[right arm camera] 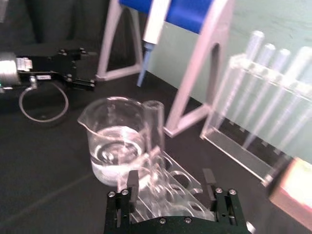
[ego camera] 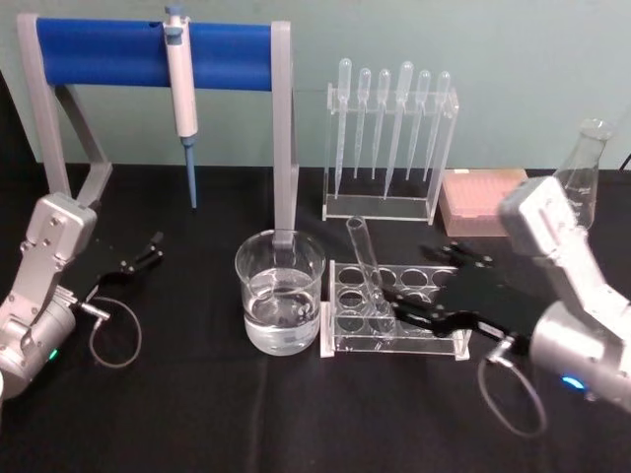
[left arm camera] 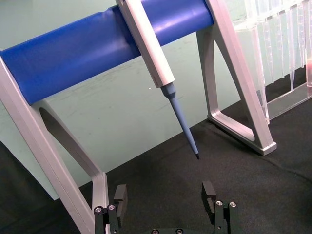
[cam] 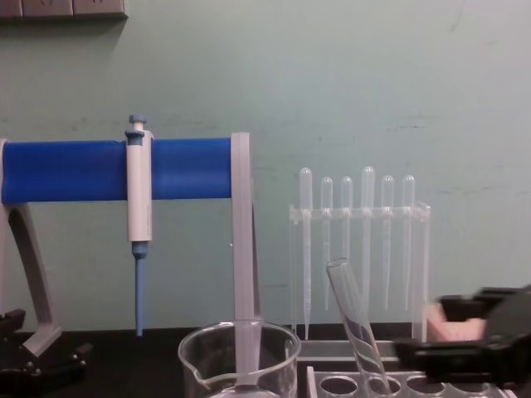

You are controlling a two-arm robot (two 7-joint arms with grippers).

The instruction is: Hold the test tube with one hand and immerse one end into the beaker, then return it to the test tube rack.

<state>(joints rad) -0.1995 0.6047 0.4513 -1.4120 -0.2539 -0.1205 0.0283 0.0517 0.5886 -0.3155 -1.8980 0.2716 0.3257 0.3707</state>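
The test tube [ego camera: 363, 258] leans in a left-hand hole of a clear tube rack [ego camera: 434, 340], mouth up; it also shows in the right wrist view [right arm camera: 155, 129] and the chest view [cam: 352, 322]. Just left of the rack stands the beaker [ego camera: 280, 294] [right arm camera: 116, 141] [cam: 239, 358], partly filled with clear liquid. My right gripper [ego camera: 422, 286] [right arm camera: 170, 181] [cam: 433, 330] hovers open over the rack, just right of the tube and not touching it. My left gripper [ego camera: 146, 252] [left arm camera: 165, 194] rests open at the far left of the table.
A grey stand with a blue bar [ego camera: 153, 54] holds a hanging pipettor [ego camera: 181, 94] behind the beaker. A clear rack of plastic pipettes [ego camera: 389, 138], a pink tip box [ego camera: 481, 197] and a glass flask [ego camera: 582, 168] stand at the back right.
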